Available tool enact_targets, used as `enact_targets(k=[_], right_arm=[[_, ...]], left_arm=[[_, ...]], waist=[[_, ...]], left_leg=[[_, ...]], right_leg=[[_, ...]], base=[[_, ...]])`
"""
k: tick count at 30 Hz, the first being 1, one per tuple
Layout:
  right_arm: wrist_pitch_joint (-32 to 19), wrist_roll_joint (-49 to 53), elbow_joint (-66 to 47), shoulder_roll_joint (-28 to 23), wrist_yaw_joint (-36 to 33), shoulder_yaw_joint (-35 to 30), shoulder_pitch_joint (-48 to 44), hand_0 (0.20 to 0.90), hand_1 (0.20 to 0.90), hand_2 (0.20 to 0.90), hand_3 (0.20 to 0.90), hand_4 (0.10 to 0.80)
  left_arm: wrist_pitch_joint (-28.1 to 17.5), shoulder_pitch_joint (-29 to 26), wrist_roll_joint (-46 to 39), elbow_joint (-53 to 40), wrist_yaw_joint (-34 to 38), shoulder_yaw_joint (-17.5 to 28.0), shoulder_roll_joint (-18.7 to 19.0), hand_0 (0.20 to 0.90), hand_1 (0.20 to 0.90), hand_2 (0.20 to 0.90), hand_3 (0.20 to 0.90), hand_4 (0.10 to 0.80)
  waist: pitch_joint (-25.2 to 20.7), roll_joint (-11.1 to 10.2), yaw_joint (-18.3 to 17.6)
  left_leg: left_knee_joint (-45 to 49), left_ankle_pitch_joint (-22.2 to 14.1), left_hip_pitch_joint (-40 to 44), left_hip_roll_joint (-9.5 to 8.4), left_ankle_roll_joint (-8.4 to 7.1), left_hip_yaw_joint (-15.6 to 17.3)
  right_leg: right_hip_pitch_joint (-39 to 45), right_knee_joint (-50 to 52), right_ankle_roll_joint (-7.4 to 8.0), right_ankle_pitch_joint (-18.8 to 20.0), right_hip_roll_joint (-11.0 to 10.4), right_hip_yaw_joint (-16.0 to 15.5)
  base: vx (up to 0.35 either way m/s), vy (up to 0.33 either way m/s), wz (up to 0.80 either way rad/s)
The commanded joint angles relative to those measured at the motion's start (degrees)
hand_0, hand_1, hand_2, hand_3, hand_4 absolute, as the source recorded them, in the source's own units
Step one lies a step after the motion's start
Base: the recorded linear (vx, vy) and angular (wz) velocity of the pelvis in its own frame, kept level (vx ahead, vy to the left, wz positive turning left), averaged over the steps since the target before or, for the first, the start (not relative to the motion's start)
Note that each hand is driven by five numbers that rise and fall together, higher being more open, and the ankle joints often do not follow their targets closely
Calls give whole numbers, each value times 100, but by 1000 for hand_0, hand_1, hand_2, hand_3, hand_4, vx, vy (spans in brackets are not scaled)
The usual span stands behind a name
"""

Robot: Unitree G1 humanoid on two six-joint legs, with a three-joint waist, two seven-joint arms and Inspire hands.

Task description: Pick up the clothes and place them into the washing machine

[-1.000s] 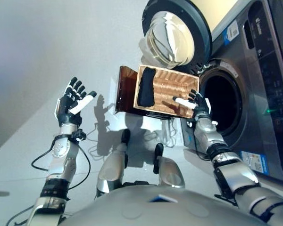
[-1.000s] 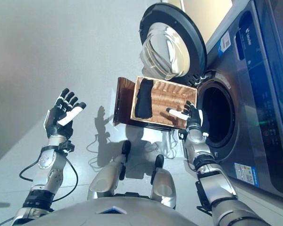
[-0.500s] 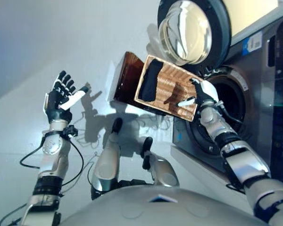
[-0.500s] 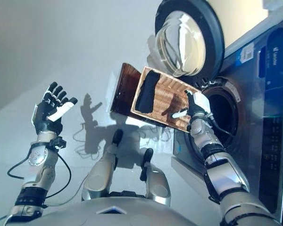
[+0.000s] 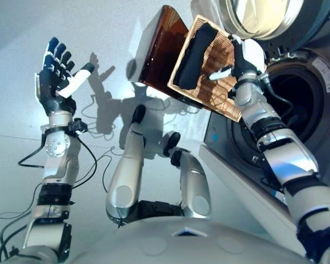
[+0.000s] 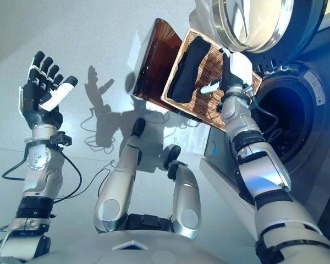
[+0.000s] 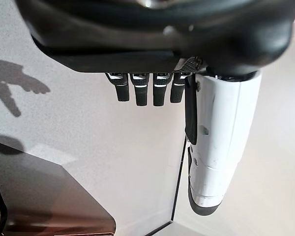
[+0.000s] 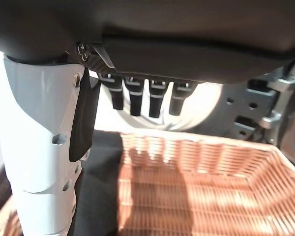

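Right robot hand (image 5: 247, 55), fingers straight, above wicker basket (image 5: 223, 91) holding dark clothes (image 5: 193, 55). Washing machine (image 5: 313, 104) door (image 5: 264, 19) open beyond the basket. Left robot hand (image 5: 58, 71) open, far left.

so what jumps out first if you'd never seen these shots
A wicker basket by the washing machine's open drum, with a dark garment lying along one side of it. The right hand hovers open over the basket, while the left hand is raised open, far off to the left.
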Motion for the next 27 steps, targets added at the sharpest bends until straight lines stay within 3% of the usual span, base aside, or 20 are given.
enact_targets(k=[1, 8, 9, 10, 11, 12, 14, 23, 24, 25, 27], right_arm=[[-26, 483, 477, -102, -442, 131, -365, 900, 900, 900, 900, 800], [-49, 983, 1130, -23, -383, 157, -911, 900, 900, 900, 900, 800], [-52, 1018, 1173, -13, -387, 168, -945, 900, 900, 900, 900, 800], [-54, 1040, 1227, -24, -381, 187, -1005, 900, 900, 900, 900, 800], [-51, 1069, 1267, -8, -382, 203, -1035, 900, 900, 900, 900, 800], [-57, 1123, 1346, -6, -376, 190, -1067, 900, 900, 900, 900, 800], [-53, 1141, 1381, 1, -371, 207, -1078, 900, 900, 900, 900, 800], [2, 1341, 1774, -73, -281, 108, -1171, 900, 900, 900, 900, 800], [21, 1371, 1835, -94, -270, 88, -1177, 694, 694, 694, 694, 653], [42, 1389, 1893, -116, -276, 68, -1211, 414, 414, 414, 414, 453], [78, 1371, 1968, -134, -254, 67, -1220, 230, 230, 230, 230, 322]], left_arm=[[-740, 160, 242, -925, 101, 145, 199, 900, 900, 900, 900, 800], [-792, -12, 223, -1049, 182, 109, 341, 900, 900, 900, 900, 800], [-800, -18, 228, -1069, 201, 119, 363, 900, 900, 900, 900, 800], [-804, -36, 234, -1099, 214, 121, 376, 900, 900, 900, 900, 800], [-803, -52, 244, -1105, 221, 118, 385, 900, 900, 900, 900, 800], [-814, -104, 253, -1137, 239, 120, 409, 900, 900, 900, 900, 800], [-812, -101, 258, -1160, 243, 119, 417, 900, 900, 900, 900, 800], [-873, -220, 260, -1198, 272, 128, 533, 900, 900, 900, 900, 800], [-873, -235, 262, -1200, 277, 119, 544, 900, 900, 900, 900, 800], [-875, -259, 258, -1198, 279, 104, 544, 900, 900, 900, 900, 800], [-877, -276, 244, -1205, 281, 84, 546, 900, 900, 900, 900, 800]], waist=[[-642, 58, 21], [-638, 150, 81], [-659, 163, 100], [-632, 173, 114], [-656, 181, 121], [-609, 202, 153], [-638, 212, 161], [-586, 362, 337], [-575, 375, 358], [-565, 392, 371], [-556, 421, 392]], left_leg=[[857, -943, -185, -49, -241, 251], [1045, -1006, -416, -100, -231, 216], [1130, -1230, -387, -92, -219, 210], [1123, -1032, -504, -119, -218, 204], [1172, -1233, -448, -108, -212, 193], [1159, -1033, -581, -145, -207, 178], [1227, -1253, -547, -141, -200, 160], [1116, -1116, -737, -312, -181, 35], [1099, -1101, -760, -331, -180, 17], [1086, -1088, -775, -347, -179, 7], [1051, -1060, -795, -364, -179, 5]], right_leg=[[-690, -61, 284, 808, 15, 67], [-909, 141, 260, 701, -1, 12], [-899, 266, 296, 505, 20, 24], [-984, 248, 260, 656, 4, -1], [-949, 347, 291, 471, 16, 12], [-1037, 323, 258, 616, -14, -29], [-1007, 431, 297, 413, -2, -18], [-1149, 562, 284, 328, -124, -143], [-1160, 552, 278, 324, -140, -150], [-1189, 575, 274, 314, -152, -151], [-1220, 611, 268, 290, -176, -147]], base=[[0, 0, 0], [13, 1, -1], [-1, 2, 7], [101, -10, 10], [-108, -11, 15], [100, -32, 13], [57, -31, 20], [0, -15, 20], [-6, 0, 17], [-3, -2, 10], [3, 6, 7]])
